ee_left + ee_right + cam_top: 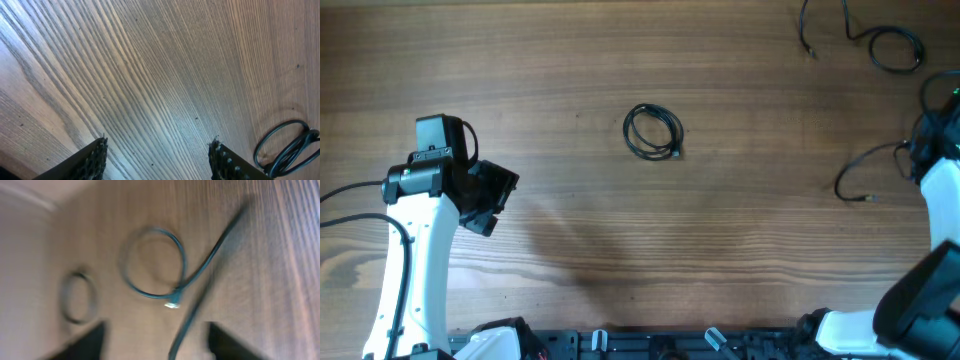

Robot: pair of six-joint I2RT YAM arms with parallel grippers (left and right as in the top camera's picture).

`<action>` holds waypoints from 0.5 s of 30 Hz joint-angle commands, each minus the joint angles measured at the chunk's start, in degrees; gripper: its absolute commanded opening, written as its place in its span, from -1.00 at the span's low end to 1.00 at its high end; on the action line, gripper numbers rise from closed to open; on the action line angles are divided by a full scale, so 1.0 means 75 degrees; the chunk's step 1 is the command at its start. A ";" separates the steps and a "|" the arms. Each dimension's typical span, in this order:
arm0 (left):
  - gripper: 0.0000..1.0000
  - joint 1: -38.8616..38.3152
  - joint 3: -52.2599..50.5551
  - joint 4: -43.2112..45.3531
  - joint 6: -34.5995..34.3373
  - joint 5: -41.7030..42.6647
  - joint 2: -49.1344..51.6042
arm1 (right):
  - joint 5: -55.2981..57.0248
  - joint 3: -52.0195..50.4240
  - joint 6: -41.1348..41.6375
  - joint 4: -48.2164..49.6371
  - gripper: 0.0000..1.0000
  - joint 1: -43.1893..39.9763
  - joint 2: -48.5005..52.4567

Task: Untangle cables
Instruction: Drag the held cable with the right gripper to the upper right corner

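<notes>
A small coiled black cable point(653, 132) lies at the table's middle; it also shows in the left wrist view point(285, 150) at the bottom right. A second cable point(880, 40) curls at the far right corner. A third strand point(865, 175) loops at the right, by my right arm. My left gripper point(490, 200) is at the left, well apart from the coil; its jaws point(159, 150) are open and empty. The right wrist view is blurred: my right gripper point(157, 337) is open, above the looped strand point(155, 262) with its plug end point(172, 304), and a straight cable stretch point(200, 285) runs between the fingers.
Wooden table point(620, 240). Thick black arm wires run at the left edge point(350, 205). A black rail point(670, 345) lies along the front edge. The far coil shows faintly in the right wrist view point(77, 297).
</notes>
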 commanded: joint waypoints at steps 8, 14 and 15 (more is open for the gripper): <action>0.35 0.0052 -0.0029 0.0044 0.0038 0.0041 0.0038 | -0.2299 0.0070 -0.4896 -0.0953 0.99 -0.0017 0.0082; 0.36 0.0052 -0.0029 0.0064 0.0041 0.0041 0.0038 | -0.4491 -0.0105 -0.4896 -0.1716 0.99 -0.0003 0.0085; 0.36 0.0052 -0.0029 0.0064 0.0041 0.0041 0.0038 | -0.4538 -0.0184 -0.4899 -0.1766 0.99 0.0015 0.0085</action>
